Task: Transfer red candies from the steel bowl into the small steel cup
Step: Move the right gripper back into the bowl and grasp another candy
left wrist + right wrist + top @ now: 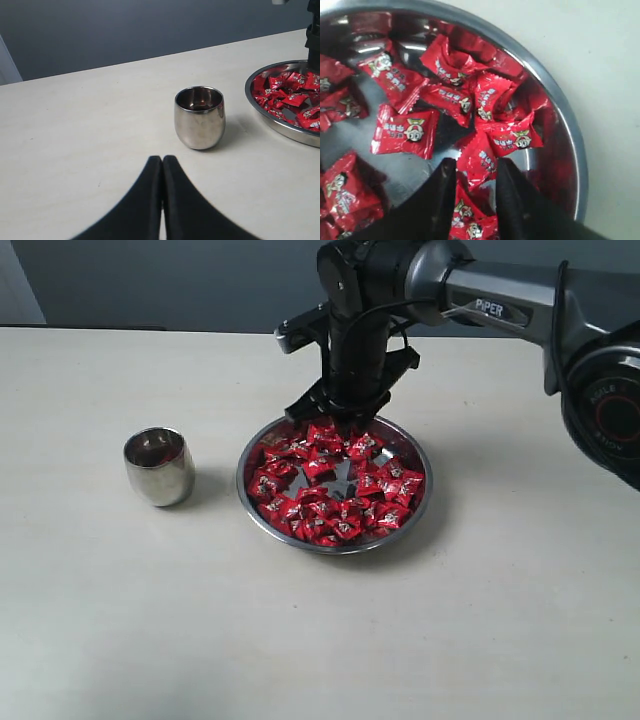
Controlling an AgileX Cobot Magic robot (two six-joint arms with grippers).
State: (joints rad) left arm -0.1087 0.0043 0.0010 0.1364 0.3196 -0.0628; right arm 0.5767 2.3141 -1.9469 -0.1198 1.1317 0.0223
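Note:
The steel bowl (250, 502) sits mid-table, filled with red candies (335, 485) around a bare patch of its bottom. My right gripper (336, 424) reaches down into the bowl's far side. In the right wrist view its jaws (476, 172) stand apart, open, astride one red candy (481, 161) that lies on the pile by the bowl's rim (570, 130). The small steel cup (159, 466) stands upright to the left of the bowl; something dark red shows inside it. My left gripper (162, 159) is shut on nothing, a short way from the cup (199, 118).
The pale tabletop (120, 620) runs wide around the bowl and cup. The right arm's grey link (500, 302) comes in from the upper right above the table's back edge. The bowl (280, 127) also shows in the left wrist view, beyond the cup.

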